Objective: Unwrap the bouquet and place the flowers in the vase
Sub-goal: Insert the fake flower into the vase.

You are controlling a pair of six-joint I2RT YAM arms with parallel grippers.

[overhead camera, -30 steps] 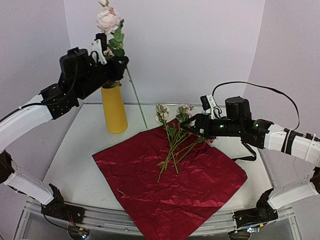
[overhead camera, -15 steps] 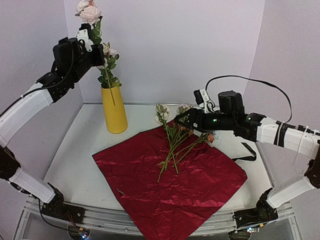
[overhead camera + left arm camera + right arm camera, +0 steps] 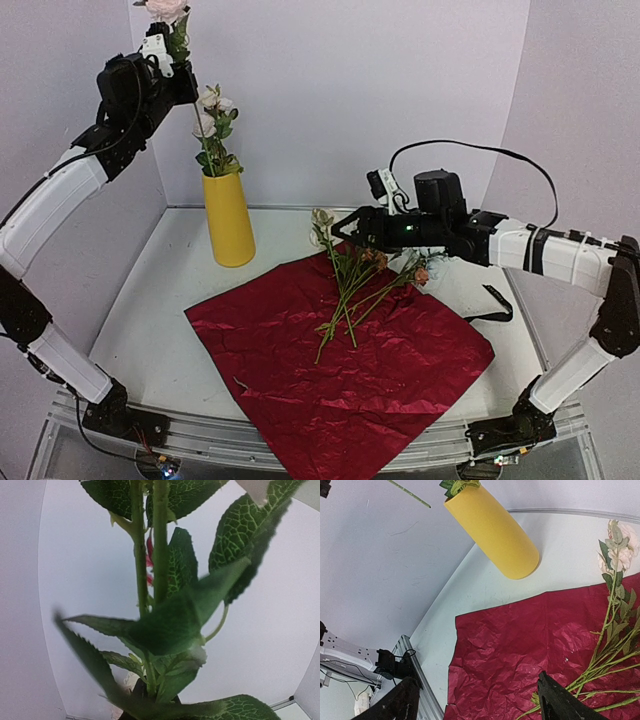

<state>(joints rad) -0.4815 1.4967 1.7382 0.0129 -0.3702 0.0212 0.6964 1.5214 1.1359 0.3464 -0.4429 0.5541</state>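
Dark red crinkled wrapping paper (image 3: pixel 340 380) is lying unfolded and flat on the white table (image 3: pixel 150 310), with its near corner reaching over the front rail. Several thin green-stemmed artificial flowers (image 3: pixel 350 285) are lying loose across its far half, blooms pointing toward the back wall. A black ribbon (image 3: pixel 495 303) is lying on the table just beside the paper's right corner.

The tall plain yellow vase (image 3: pixel 228 222) is standing upright on the table, near the paper's far left edge but apart from it. White-bloomed leafy stems (image 3: pixel 212 130) are standing in its mouth.

The left gripper (image 3: pixel 172 62) is sitting high above the vase with its jaws together, clamped on the green stem of a pink-bloomed flower (image 3: pixel 165 8). That stem is slanting down toward the vase mouth. Its lower end is outside, hanging free in the air.

The right gripper (image 3: pixel 342 228) is hovering just above the loose flowers near their blooms, jaws standing wide apart and gripping nothing. In the right wrist view, its dark fingers (image 3: pixel 402 705) are framing the paper and stems.
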